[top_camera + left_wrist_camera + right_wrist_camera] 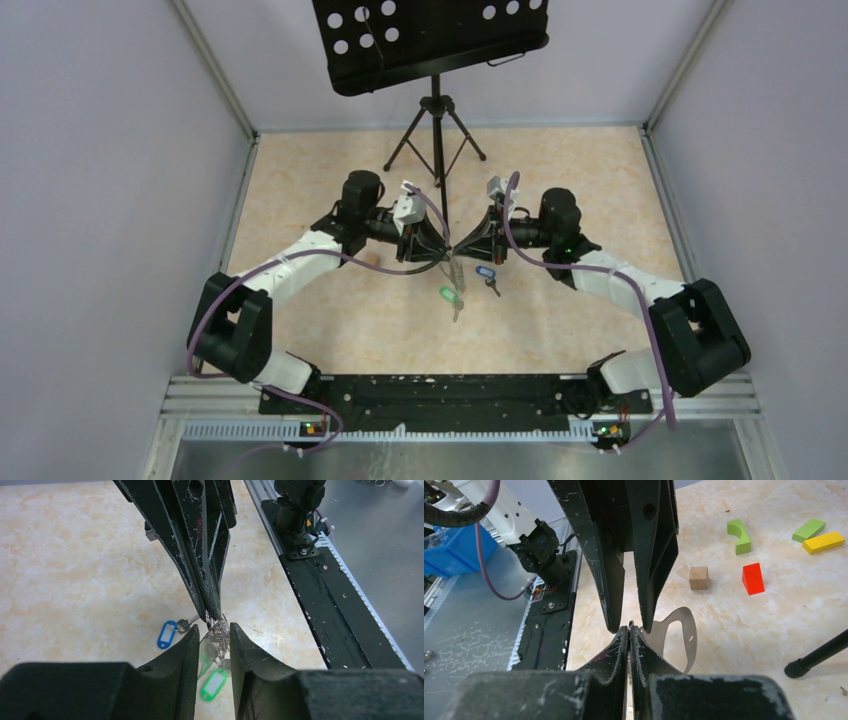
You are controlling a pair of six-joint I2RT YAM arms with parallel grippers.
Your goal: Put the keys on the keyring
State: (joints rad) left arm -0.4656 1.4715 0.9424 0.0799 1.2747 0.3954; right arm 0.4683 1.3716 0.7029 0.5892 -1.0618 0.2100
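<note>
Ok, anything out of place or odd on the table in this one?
Nothing spilled or broken. The blue-tagged key lies loose on the table, apart from the keyring pinched in the right gripper. Coloured blocks are scattered near the stand's foot, unrelated to keys.

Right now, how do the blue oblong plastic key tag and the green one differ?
Colour: the blue oblong plastic key tag against the green oblong plastic key tag. Place: in the left wrist view, the blue tag lies outside the left gripper; the green tag shows between its jaws. Both are oblong with pale label windows.
</note>
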